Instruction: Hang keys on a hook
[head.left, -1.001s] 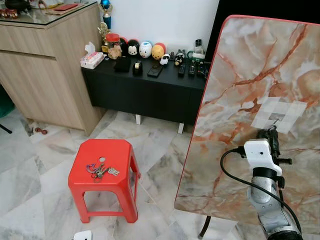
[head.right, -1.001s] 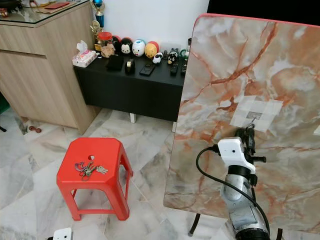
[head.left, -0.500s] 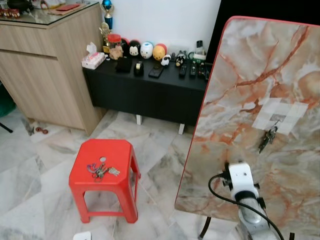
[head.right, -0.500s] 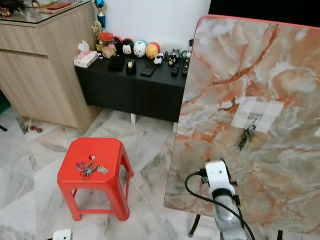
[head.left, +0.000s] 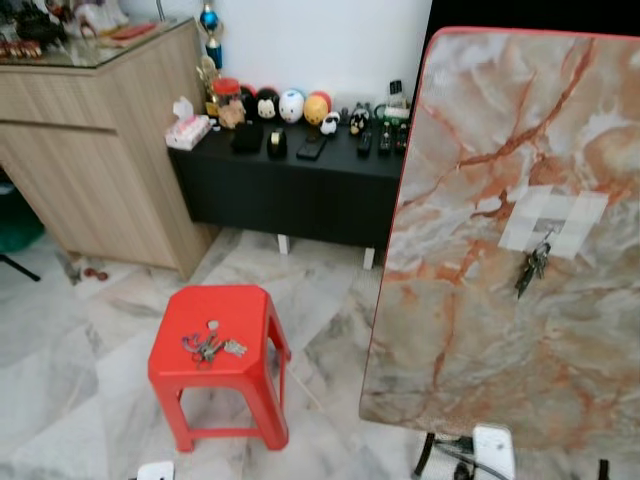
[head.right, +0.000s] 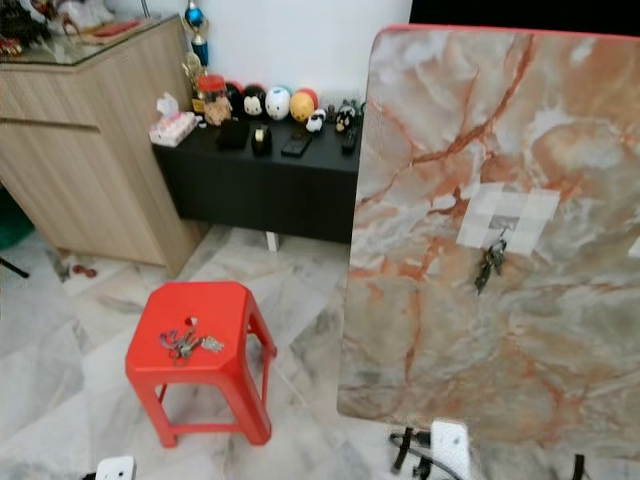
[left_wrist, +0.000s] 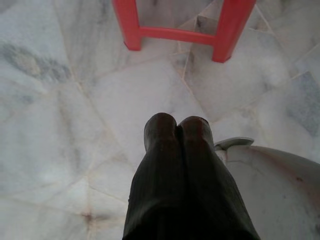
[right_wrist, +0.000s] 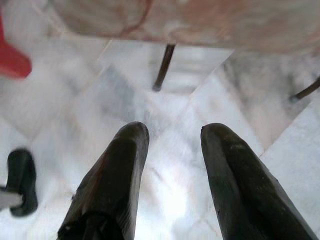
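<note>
Keys (head.left: 530, 268) hang from hook (head.left: 545, 238) on upright marble board (head.left: 470, 300); second bunch (head.left: 207, 348) lies on red stool (head.left: 250, 365). Left gripper (left_wrist: 176, 125): fingers pressed together above floor. Right gripper (right_wrist: 172, 134): fingers apart, holding nothing.

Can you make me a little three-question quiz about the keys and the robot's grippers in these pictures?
1. True or false: a bunch of keys hangs on the hook on the upright marble board.
2. What lies on the red stool? A) a phone B) more keys C) a cup
3. Which gripper has its fingers apart, pointing at the floor: left gripper or right gripper?

Key: 1 true; 2 B; 3 right.
</note>
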